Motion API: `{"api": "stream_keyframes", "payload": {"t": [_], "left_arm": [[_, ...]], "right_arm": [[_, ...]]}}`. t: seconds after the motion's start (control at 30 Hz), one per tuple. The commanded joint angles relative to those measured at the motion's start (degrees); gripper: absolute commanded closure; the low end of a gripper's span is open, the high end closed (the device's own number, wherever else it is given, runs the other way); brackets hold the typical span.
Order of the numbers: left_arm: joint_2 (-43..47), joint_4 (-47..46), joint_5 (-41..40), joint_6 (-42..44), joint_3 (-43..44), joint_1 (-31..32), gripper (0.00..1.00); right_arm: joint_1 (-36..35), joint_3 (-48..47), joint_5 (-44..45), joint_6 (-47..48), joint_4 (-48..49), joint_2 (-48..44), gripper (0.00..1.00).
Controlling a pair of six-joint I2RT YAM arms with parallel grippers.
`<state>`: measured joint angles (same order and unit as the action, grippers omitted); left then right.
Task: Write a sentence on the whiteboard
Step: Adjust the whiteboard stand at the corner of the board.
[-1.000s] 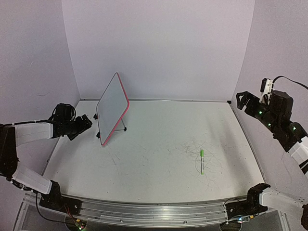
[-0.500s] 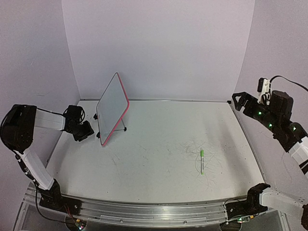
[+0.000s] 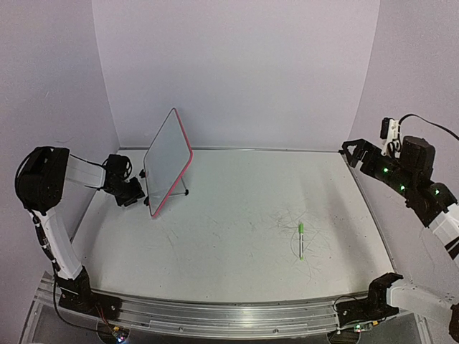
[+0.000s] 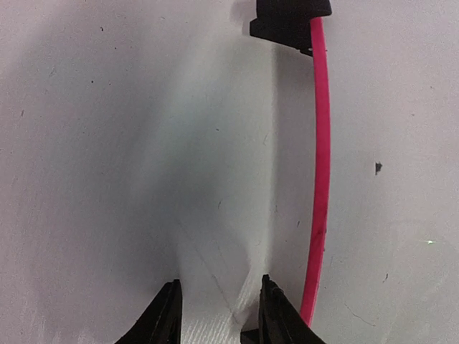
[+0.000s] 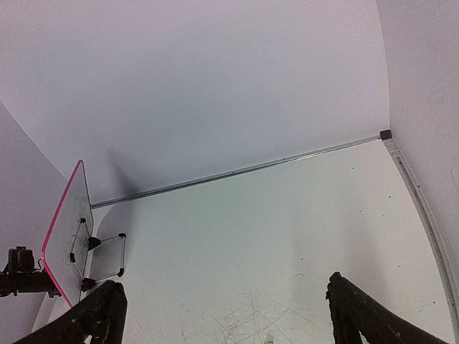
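- The whiteboard (image 3: 166,163) stands at the back left of the table (image 3: 237,208), propped at a steep tilt on a thin wire stand (image 3: 185,188). It is a small rounded rectangle with a glossy white face and a slim pink-red rim.
- From my left wrist camera the rim (image 4: 320,179) is a smooth pink line curving down the right of the frame. It ends at a blocky black plastic foot (image 4: 290,16) at the top.
- The left gripper (image 3: 136,198) sits low on the table, just beside the board's lower left edge. Its two tapered black fingers (image 4: 168,315) stand a modest gap apart, with matte, finely scratched tabletop and a bit of the stand's black foot between them and nothing held.
- The right gripper (image 3: 351,153) hangs raised at the far right, well apart from the board. Its jaws are spread wide and empty, one rough-edged dark finger (image 5: 100,319) at each lower corner of its own view.
- From that side I see the board (image 5: 66,229) edge-on, with wire legs and small black feet (image 5: 122,235). There are faint looped marks on it that I cannot read.
- A slender green marker (image 3: 301,239) lies flat on the right half of the table, over a patch of grey scuff lines.
- A ribbed aluminium rail (image 3: 229,312) runs along the near edge.
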<state>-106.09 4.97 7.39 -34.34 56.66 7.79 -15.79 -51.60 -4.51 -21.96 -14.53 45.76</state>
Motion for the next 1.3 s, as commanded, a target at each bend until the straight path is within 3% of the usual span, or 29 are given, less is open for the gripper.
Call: {"api": "stream_keyframes", "payload": {"t": [0.0,0.37,0.93,1.27], "left_arm": [[2.89,1.44,1.75,-0.08,-3.35,2.02,0.65],[8.87,0.90,2.35,-1.93,-8.13,8.21,0.67],[3.35,-4.75,3.77,-8.71,-3.89,24.18,0.72],[11.95,-4.10,-7.02,-4.98,-9.36,25.63,0.68]], "right_arm": [[0.07,0.33,-2.16,-1.29,2.66,1.26,0.02],[0.07,2.43,-4.85,-3.97,4.96,2.51,0.02],[0.06,6.71,-10.27,-5.20,6.76,8.72,0.02],[-0.26,7.42,-10.87,-5.47,7.29,7.66,0.02]]}}
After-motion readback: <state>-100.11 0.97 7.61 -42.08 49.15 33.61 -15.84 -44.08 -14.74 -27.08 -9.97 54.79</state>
